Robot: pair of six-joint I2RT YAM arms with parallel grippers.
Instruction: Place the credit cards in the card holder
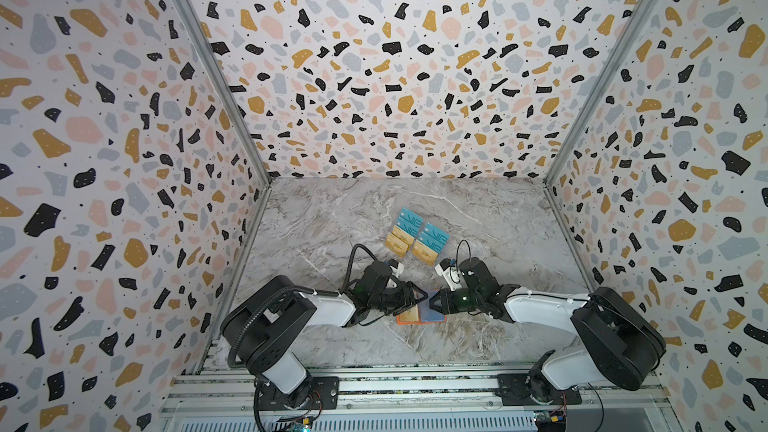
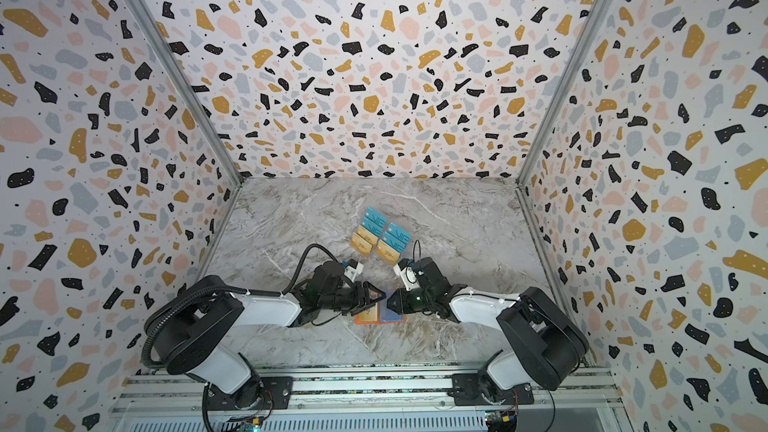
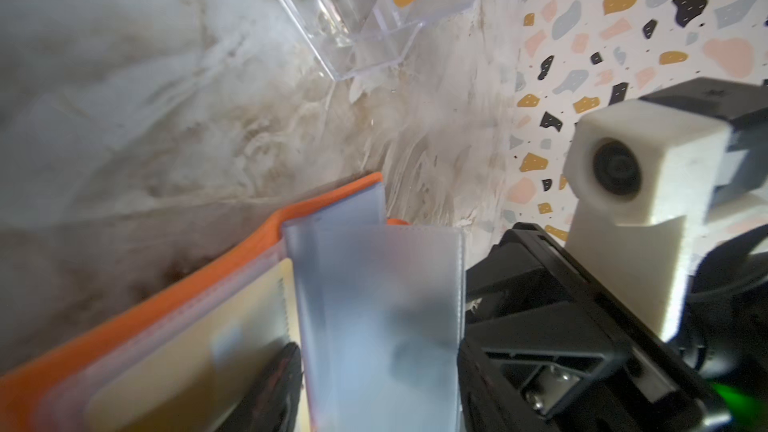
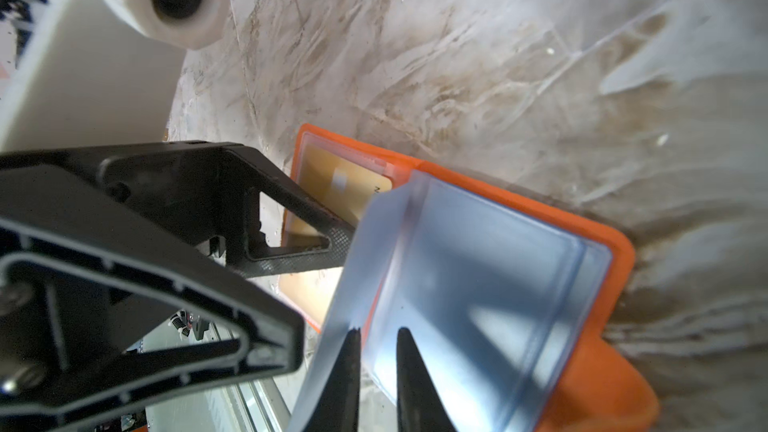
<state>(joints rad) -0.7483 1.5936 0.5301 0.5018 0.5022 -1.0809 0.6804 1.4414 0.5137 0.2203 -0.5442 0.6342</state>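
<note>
Fingers of the left gripper (image 1: pixel 420 300) stand well apart and hold nothing. One tip is over a gold credit card (image 4: pixel 332 184) sleeved in the left half of the open orange card holder (image 4: pixel 590 367). The holder lies flat on the marble table (image 1: pixel 332 222) between both arms. To its right, the right gripper (image 4: pixel 376 338) is slightly open beside an upright clear sleeve (image 3: pixel 374 292); its blurred blue tint may be a card. Other credit cards (image 1: pixel 417 236) sit in the acrylic stand (image 3: pixel 353 14) just behind.
</note>
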